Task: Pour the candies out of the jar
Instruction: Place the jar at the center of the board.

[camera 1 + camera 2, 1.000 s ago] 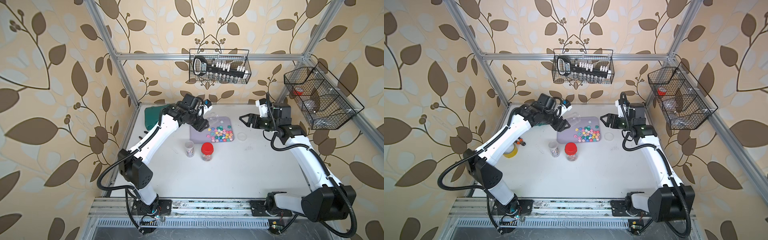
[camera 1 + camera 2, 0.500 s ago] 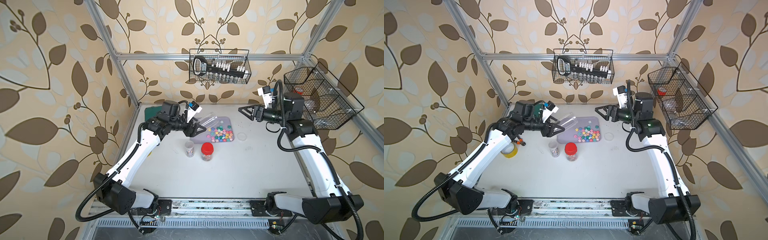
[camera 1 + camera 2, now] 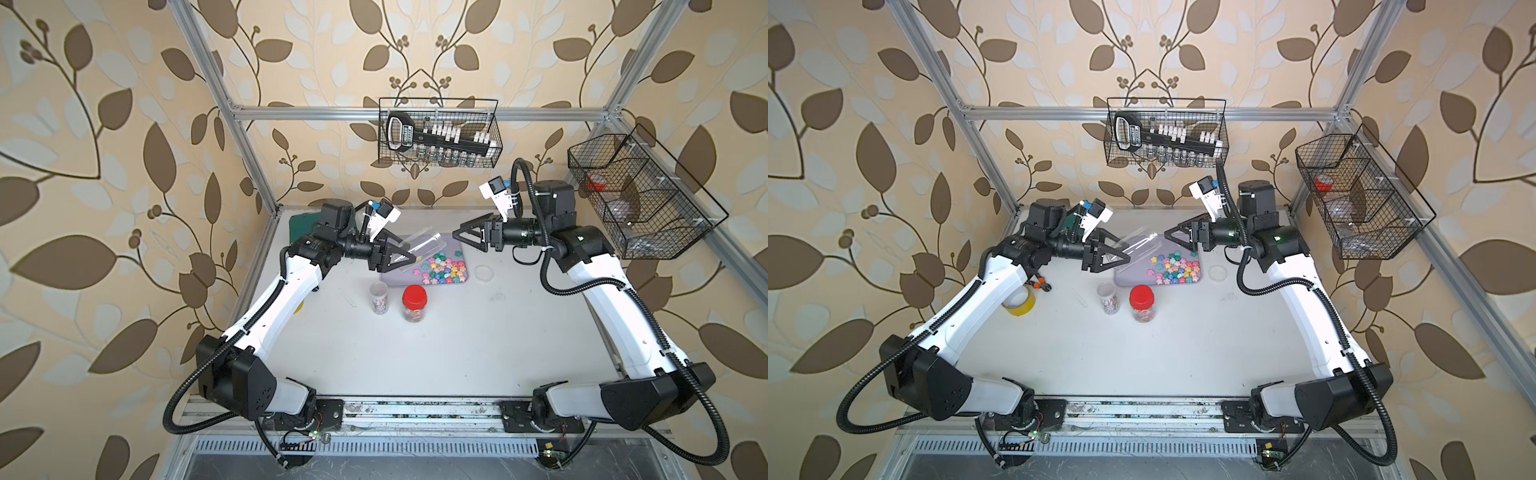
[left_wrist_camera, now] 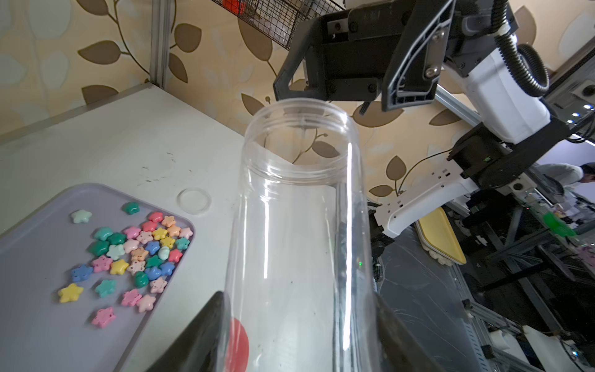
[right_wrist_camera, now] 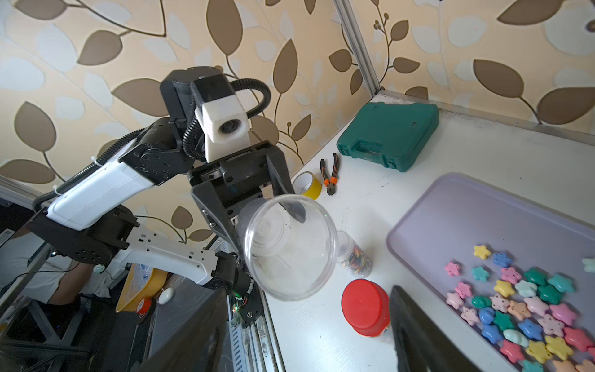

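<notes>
My left gripper [image 3: 405, 253] [image 3: 1121, 255] [image 4: 299, 338] is shut on the base of a clear, empty jar [image 3: 424, 243] [image 3: 1138, 247] [image 4: 299, 225] [image 5: 289, 248]. The jar is in the air, tilted, above the near left corner of a lilac tray [image 3: 395, 278] [image 4: 38, 257]. Pastel star-shaped candies [image 3: 440, 270] [image 3: 1173, 270] [image 4: 135, 254] [image 5: 521, 306] lie in a loose heap on the tray. Facing the jar's mouth from a short way off, my right gripper [image 3: 461, 235] [image 3: 1173, 239] [image 5: 306, 335] hangs open and holds nothing.
A red-lidded jar [image 3: 414, 303] [image 5: 365, 306] and a small open jar of coloured bits [image 3: 379, 297] stand in front of the tray. A clear lid [image 3: 484, 272] lies to its right. A green case [image 5: 389, 135], pliers [image 5: 331, 174] and yellow tape [image 3: 1019, 301] sit at the left.
The left arm has drawn back from over the tray and raised the jar's mouth. The right gripper has lifted and moved a little left toward the jar.
</notes>
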`<action>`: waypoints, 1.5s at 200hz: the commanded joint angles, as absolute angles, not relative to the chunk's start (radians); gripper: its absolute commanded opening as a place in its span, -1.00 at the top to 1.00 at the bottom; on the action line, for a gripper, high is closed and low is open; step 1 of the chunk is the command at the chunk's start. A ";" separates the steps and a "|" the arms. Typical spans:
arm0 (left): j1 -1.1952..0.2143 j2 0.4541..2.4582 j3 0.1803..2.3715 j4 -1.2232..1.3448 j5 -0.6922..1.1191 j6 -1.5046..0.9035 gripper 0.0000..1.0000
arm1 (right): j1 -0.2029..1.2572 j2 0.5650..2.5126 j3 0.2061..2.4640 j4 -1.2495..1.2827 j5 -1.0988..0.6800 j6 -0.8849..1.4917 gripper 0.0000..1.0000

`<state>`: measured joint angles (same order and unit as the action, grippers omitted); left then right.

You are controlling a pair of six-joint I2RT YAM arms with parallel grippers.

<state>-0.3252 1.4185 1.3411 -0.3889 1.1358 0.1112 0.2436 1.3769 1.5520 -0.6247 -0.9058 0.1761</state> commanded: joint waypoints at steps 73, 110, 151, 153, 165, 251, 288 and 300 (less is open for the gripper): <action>-0.313 1.525 1.448 -0.422 1.268 0.149 -0.28 | 0.306 1.428 1.558 -0.652 -0.984 0.117 -0.31; -0.313 1.535 1.454 -0.424 1.282 0.144 -0.29 | 0.306 1.434 1.542 -0.636 -1.020 0.123 -0.19; -0.313 1.539 1.456 -0.424 1.284 0.140 -0.29 | 0.306 1.442 1.524 -0.621 -1.051 0.139 -0.02; -0.313 1.539 1.456 -0.424 1.284 0.140 -0.29 | 0.306 1.443 1.523 -0.621 -1.053 0.140 -0.01; -0.313 1.539 1.457 -0.424 1.284 0.138 -0.29 | 0.305 1.446 1.516 -0.615 -1.063 0.149 0.01; -0.313 1.536 1.450 -0.416 1.285 0.122 -0.33 | 0.310 1.450 1.461 -0.535 -1.106 0.220 0.39; -0.313 1.534 1.448 -0.405 1.287 0.112 -0.33 | 0.315 1.462 1.455 -0.531 -1.116 0.232 0.58; -0.313 1.532 1.447 -0.403 1.287 0.110 -0.33 | 0.317 1.464 1.456 -0.531 -1.118 0.233 0.65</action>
<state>-0.3252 1.5459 1.4124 -0.4438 1.2564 0.1219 0.3038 1.4506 1.4734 -0.5312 -1.0744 0.2260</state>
